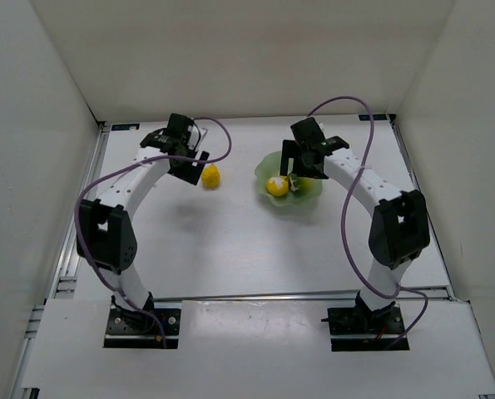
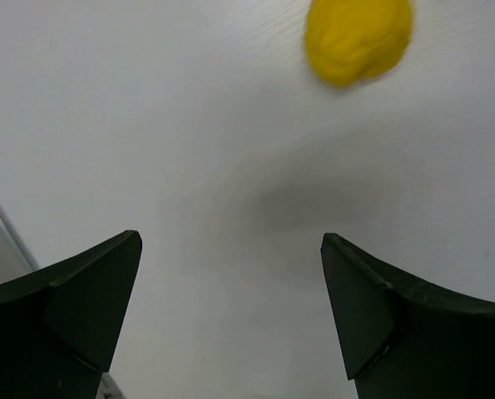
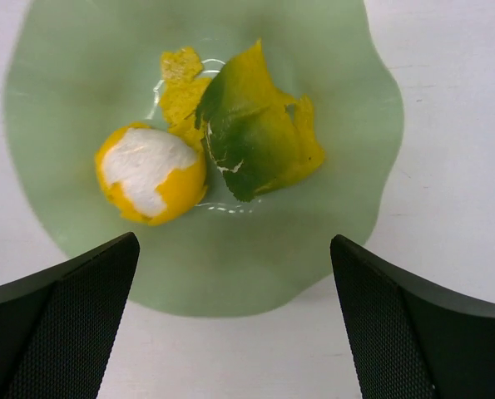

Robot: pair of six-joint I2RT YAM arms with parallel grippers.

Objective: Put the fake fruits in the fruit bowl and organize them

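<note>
The pale green wavy-rimmed fruit bowl (image 1: 310,196) stands right of centre and fills the right wrist view (image 3: 81,50). In it lie the yellow-and-white part-peeled piece (image 1: 275,186) (image 3: 151,173) and some loose yellow-and-green peel (image 1: 298,182) (image 3: 259,125), touching each other. A plain yellow fruit (image 1: 210,175) (image 2: 359,37) lies on the table left of the bowl; no stem shows. My right gripper (image 1: 304,166) (image 3: 235,291) is open and empty above the bowl's near rim. My left gripper (image 1: 189,160) (image 2: 230,291) is open and empty, just short of the yellow fruit.
White walls enclose the table on three sides. A metal rail (image 1: 81,224) runs along the left edge and shows in the left wrist view (image 2: 2,241). Purple cables (image 1: 347,216) loop beside both arms.
</note>
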